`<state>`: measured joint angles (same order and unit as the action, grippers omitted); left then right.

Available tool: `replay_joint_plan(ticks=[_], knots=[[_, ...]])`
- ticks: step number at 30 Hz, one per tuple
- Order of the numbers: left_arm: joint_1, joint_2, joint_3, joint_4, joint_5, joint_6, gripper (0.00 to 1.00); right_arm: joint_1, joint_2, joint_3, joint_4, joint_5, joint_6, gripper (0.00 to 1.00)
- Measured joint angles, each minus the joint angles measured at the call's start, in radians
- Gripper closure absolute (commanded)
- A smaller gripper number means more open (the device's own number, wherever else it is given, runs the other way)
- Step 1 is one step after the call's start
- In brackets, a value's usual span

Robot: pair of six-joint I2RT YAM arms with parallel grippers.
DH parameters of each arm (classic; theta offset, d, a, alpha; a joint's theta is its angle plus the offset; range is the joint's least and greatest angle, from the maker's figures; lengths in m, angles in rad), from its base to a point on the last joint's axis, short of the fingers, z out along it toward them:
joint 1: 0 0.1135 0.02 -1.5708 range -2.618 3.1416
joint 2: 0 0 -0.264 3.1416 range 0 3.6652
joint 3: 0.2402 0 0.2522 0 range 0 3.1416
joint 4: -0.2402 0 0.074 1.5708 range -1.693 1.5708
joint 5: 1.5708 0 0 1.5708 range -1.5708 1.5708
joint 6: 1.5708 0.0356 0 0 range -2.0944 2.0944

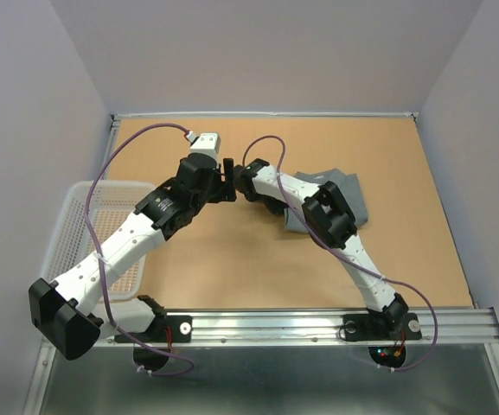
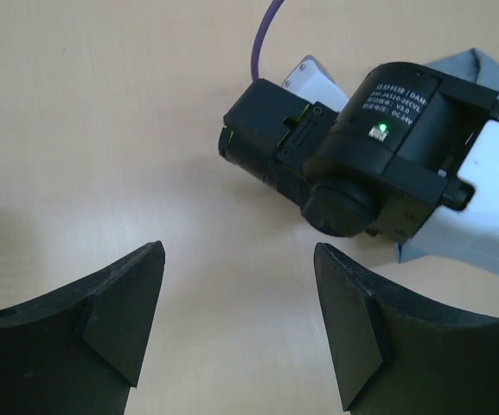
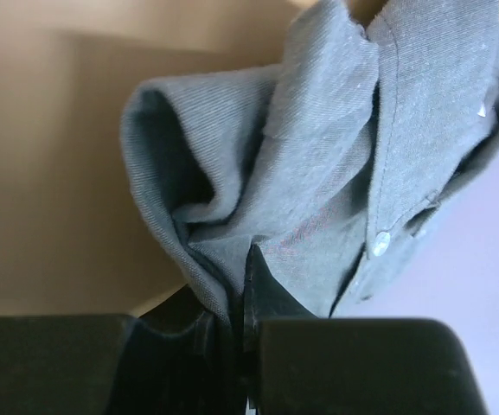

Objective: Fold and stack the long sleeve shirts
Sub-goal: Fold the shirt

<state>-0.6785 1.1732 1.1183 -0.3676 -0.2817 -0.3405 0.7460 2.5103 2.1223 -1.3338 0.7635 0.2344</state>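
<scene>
Beneath both arms, the table [image 1: 232, 277]. The shirt [image 3: 335, 173] bunches right at the right gripper [image 3: 242, 290], which we find clamped on a fold, likely to drag it flat. The left gripper [image 2: 239, 277] gapes wide, empty, just opposite. A button [image 3: 381, 243] sits above the pinch.

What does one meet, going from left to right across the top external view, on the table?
white mesh basket → left gripper, open → grey shirt
</scene>
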Motion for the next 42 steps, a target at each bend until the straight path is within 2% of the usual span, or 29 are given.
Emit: replay_joint_plan(ticks=[4, 7, 8, 10, 11, 14, 15, 18, 25, 29, 31, 36, 38, 42], knots=[[0.005, -0.020, -0.015, 0.001, 0.001, -0.014, 0.18, 0.026, 0.000, 0.057, -0.009, -0.040, 0.033, 0.94], [0.006, -0.023, -0.024, 0.004, 0.002, -0.025, 0.18, 0.019, 0.000, 0.081, -0.013, -0.066, 0.050, 0.88], [0.007, -0.023, -0.028, 0.003, 0.002, -0.030, 0.18, 0.017, 0.001, 0.089, -0.014, -0.072, 0.053, 0.76], [0.007, -0.023, -0.031, 0.003, 0.003, -0.037, 0.18, 0.014, 0.001, 0.111, -0.016, -0.101, 0.061, 0.64], [0.007, -0.023, -0.032, 0.003, 0.006, -0.044, 0.18, 0.014, 0.001, 0.126, -0.014, -0.128, 0.067, 0.53], [0.007, -0.024, -0.043, 0.016, 0.019, -0.067, 0.18, 0.020, -0.010, 0.136, 0.011, -0.227, 0.056, 0.33], [0.007, -0.024, -0.052, 0.020, 0.023, -0.080, 0.18, 0.022, -0.021, 0.136, 0.021, -0.275, 0.053, 0.29], [0.007, -0.026, -0.078, 0.028, 0.030, -0.113, 0.18, 0.028, -0.062, 0.140, 0.064, -0.394, 0.049, 0.22], [0.007, -0.043, -0.119, 0.066, 0.073, -0.181, 0.18, 0.014, -0.262, 0.158, 0.140, -0.551, 0.048, 0.20], [0.011, 0.016, -0.119, 0.116, 0.146, -0.222, 0.18, -0.100, -0.512, -0.050, 0.251, -0.621, 0.066, 0.18], [0.012, 0.088, -0.102, 0.134, 0.188, -0.241, 0.18, -0.241, -0.665, -0.216, 0.309, -0.664, 0.085, 0.17], [0.013, 0.348, 0.018, 0.151, 0.296, -0.269, 0.18, -0.589, -0.893, -0.590, 0.477, -0.738, 0.143, 0.04], [0.013, 0.449, 0.073, 0.154, 0.329, -0.280, 0.19, -0.634, -0.944, -0.689, 0.498, -0.750, 0.156, 0.03], [0.013, 0.587, 0.160, 0.151, 0.367, -0.296, 0.24, -0.619, -1.040, -0.836, 0.574, -0.787, 0.183, 0.02]])
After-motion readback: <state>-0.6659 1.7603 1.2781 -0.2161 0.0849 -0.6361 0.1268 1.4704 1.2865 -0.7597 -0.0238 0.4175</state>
